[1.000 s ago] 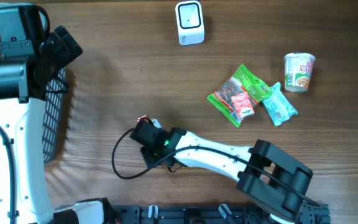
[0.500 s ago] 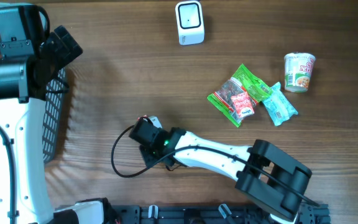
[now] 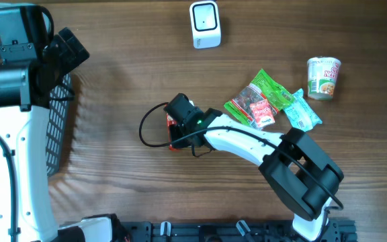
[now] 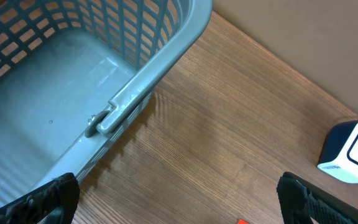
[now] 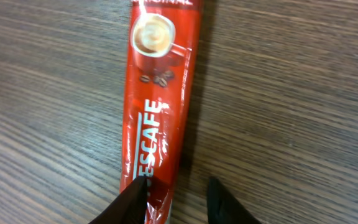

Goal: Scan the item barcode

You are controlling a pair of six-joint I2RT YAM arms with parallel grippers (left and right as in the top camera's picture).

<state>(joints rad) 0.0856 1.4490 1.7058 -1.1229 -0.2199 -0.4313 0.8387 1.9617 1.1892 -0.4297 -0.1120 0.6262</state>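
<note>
Right gripper (image 5: 178,183) — narrowly parted over the red Nescafe sachet (image 5: 157,106) — has shifted toward the white scanner (image 3: 205,25).

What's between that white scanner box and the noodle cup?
Nothing; the overhead view shows only bare wooden table between the scanner and the noodle cup.

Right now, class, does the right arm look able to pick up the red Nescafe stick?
Probably yes: the right gripper sits at the end of the Nescafe stick, jaws apart, and the stick lies flat on the table with nothing over it.
</note>
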